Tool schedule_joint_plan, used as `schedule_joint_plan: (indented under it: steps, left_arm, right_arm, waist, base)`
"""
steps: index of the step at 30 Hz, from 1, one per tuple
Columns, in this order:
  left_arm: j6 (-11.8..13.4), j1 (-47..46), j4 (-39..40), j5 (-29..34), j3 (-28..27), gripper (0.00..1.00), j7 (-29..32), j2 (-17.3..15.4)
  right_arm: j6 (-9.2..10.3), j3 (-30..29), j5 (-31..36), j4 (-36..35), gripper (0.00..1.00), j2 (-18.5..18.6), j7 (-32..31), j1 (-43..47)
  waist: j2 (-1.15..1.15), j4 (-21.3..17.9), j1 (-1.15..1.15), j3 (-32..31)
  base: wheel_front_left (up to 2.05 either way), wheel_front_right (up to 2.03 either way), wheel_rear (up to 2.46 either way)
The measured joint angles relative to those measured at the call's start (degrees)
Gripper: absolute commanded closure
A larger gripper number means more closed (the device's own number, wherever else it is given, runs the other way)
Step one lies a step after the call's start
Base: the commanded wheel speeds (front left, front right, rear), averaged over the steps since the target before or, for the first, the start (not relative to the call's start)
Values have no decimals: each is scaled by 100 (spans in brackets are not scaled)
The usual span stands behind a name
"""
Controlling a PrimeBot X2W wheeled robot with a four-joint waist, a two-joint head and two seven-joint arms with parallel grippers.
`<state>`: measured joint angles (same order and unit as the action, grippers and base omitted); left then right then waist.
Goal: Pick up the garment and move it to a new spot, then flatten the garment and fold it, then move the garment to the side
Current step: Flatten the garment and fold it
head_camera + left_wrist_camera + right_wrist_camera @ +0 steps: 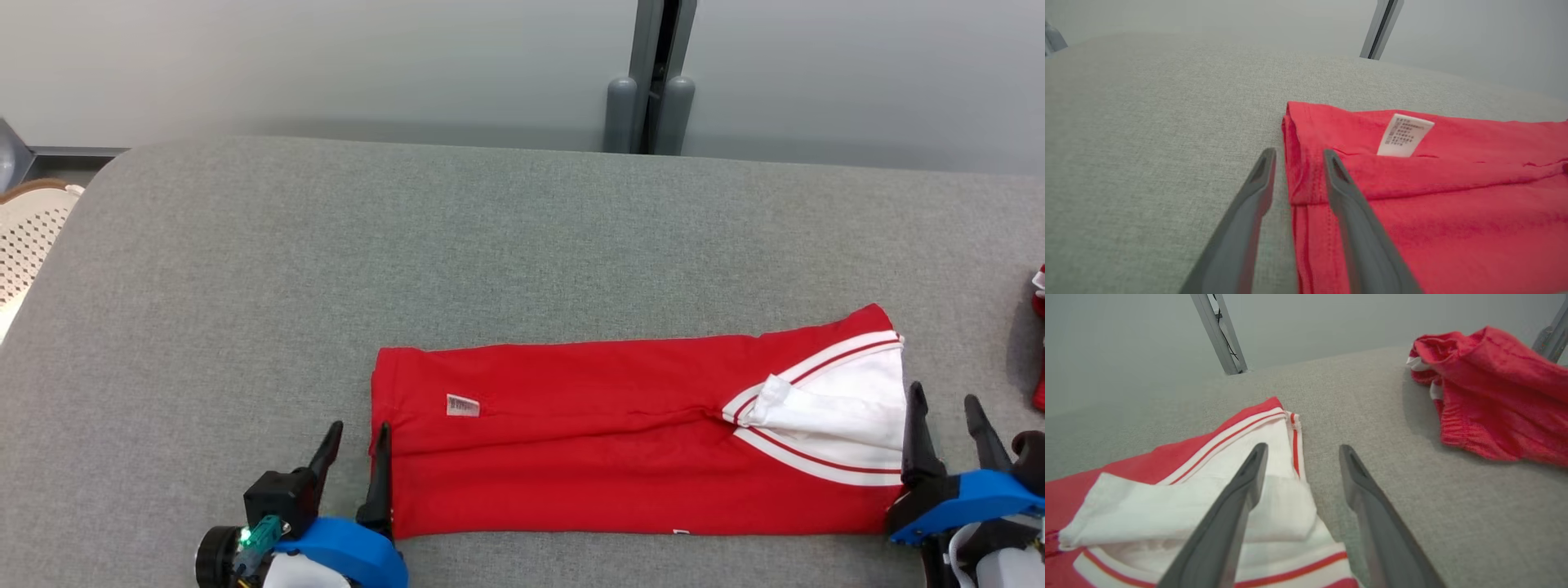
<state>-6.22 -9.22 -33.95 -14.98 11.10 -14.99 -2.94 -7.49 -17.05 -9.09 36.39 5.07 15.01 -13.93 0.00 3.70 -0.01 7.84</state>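
Your red garment (588, 457) lies folded on the counter (490, 245). Left gripper (360, 426) has its fingers spread across the left edge, and right gripper (944, 394) is spread by the collar (849, 408), nothing grabbed.

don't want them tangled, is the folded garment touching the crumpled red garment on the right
Apart. The right wrist view shows a strip of bare grey surface between the folded garment and the crumpled red garment.

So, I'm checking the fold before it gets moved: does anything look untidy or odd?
On the garment, at its right end, a white flap lies rumpled across the striped trim instead of flat. Farther right, another red garment sits bunched up on the table.
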Motion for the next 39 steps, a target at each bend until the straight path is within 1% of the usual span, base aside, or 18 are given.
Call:
schedule_joint_plan:
  steps: [4, 8, 13, 18, 22, 25, 30, 33, 34, 35, 36, 39]
  left_arm:
    - [169, 125, 479, 415, -55, 0, -1, 3]
    - [240, 381, 647, 738, -64, 0, -1, 3]
    - [241, 620, 726, 861, -59, 0, -1, 2]
    - [240, 721, 762, 791, 35, 0, -1, 3]
    - [232, 696, 748, 744, 93, 0, -1, 2]
    - [218, 623, 703, 708, 119, 0, -1, 3]
    - [209, 524, 637, 672, 120, 0, -1, 2]
    - [183, 485, 620, 662, 123, 0, -1, 3]
    - [182, 469, 616, 655, 119, 0, -1, 1]
    - [181, 459, 617, 655, 110, 0, -1, 1]
    - [182, 454, 616, 656, 99, 0, -1, 2]
    - [189, 452, 610, 658, 55, 0, -1, 1]
  right_arm:
    - [0, 14, 194, -380, 0, -3, 2, -12]
    - [0, 126, 445, -534, 0, -29, 2, 86]
    - [0, 216, 552, -301, 0, -118, 1, 422]
    - [-1, 299, 614, -70, 0, -143, 2, 442]
    - [0, 233, 755, 235, 0, -21, 2, 92]
    - [-1, 138, 873, 646, 0, 62, -33, -258]
    - [-1, -186, 1105, 1438, 0, 81, -337, -627]
    - [-3, -355, 1120, 1789, 0, 76, -383, -819]
    - [-4, -389, 1105, 1882, 20, 67, -383, -861]
    - [-7, -407, 1087, 1974, 70, 67, -379, -907]
    - [-7, -437, 1029, 2047, 100, 63, -335, -942]
    - [-8, -532, 967, 2198, 100, 99, -167, -989]
  waist:
    - [0, 28, 0, -121]
    - [0, 41, 0, -277]
    - [0, 16, 0, -422]
    - [0, 6, 0, -401]
    - [0, 45, 0, -281]
    - [0, 98, 1, -173]
    - [0, 189, 2, -7]
    - [0, 236, 1, 65]
    - [0, 243, 1, 82]
    - [0, 243, 1, 95]
    - [0, 233, 1, 104]
    - [0, 168, 1, 102]
  base:
    - [0, 0, 0]
    - [0, 0, 0]
    - [0, 0, 0]
    - [0, 0, 0]
    - [0, 0, 0]
    - [0, 0, 0]
    - [0, 0, 0]
    - [0, 0, 0]
    - [0, 0, 0]
    - [0, 0, 0]
    - [0, 0, 0]
    - [0, 0, 0]
